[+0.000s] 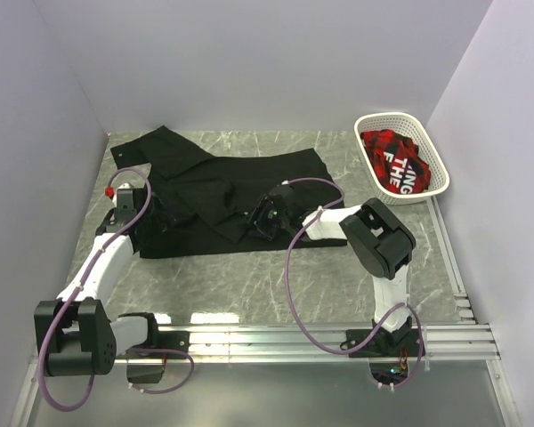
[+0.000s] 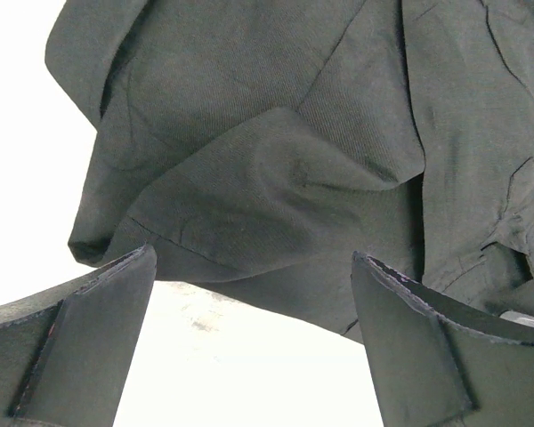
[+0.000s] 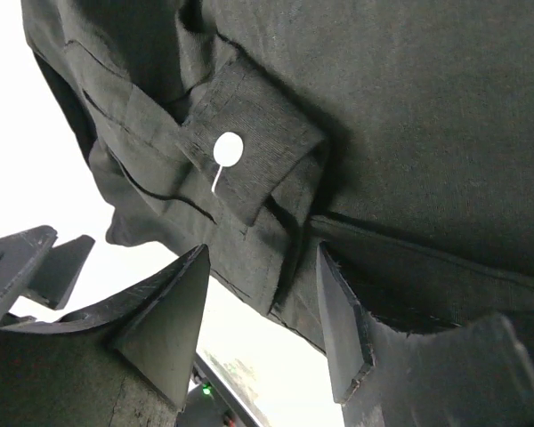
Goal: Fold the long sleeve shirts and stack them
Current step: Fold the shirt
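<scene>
One black long sleeve shirt lies spread and rumpled across the marble table, a sleeve reaching to the far left corner. My left gripper is at the shirt's left edge; in the left wrist view it is wide open, with a folded flap of black cloth just beyond its fingertips and nothing between them. My right gripper is at the shirt's front middle. In the right wrist view it is open, its jaws partly apart, and the hem of a cuff with a white button hangs between the fingertips.
A white basket stands at the back right, holding a red and black printed garment. A metal rail runs along the near edge by the arm bases. Grey walls close the table on three sides.
</scene>
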Motion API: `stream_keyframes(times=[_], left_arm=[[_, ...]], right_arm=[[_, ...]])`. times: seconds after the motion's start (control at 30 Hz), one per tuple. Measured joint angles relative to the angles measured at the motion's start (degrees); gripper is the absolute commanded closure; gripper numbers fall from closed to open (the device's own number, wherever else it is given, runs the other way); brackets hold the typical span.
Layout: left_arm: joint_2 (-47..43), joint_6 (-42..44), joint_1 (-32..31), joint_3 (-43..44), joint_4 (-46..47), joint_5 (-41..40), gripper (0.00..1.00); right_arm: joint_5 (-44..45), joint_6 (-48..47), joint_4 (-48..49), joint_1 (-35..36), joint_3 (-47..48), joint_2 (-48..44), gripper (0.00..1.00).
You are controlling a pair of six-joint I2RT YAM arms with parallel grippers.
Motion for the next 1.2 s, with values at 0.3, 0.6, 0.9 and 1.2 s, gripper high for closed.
stream_keyframes(times=[0.3,0.6,0.9,1.2], left_arm=[[0.02,0.00,0.00,0.00,0.00,-0.15,0.03],[0.50,-0.02,0.00,0.00,0.00,-0.13,0.03],[0.52,0.00,0.00,0.00,0.00,-0.13,0.03],[0.72,-0.02,0.00,0.00,0.00,-0.11,0.03]], right_arm=[[0.72,0.66,1.18,-0.22,-0.17,0.11,0.43],[0.90,0.63,1.99,-0.24,1.09,1.42,0.44],[0.87,0.57,2.19,-0.26,2.49,2.86,0.58],[0.98,-0.11,1.86,-0.26,3.41,4.24,1.00]])
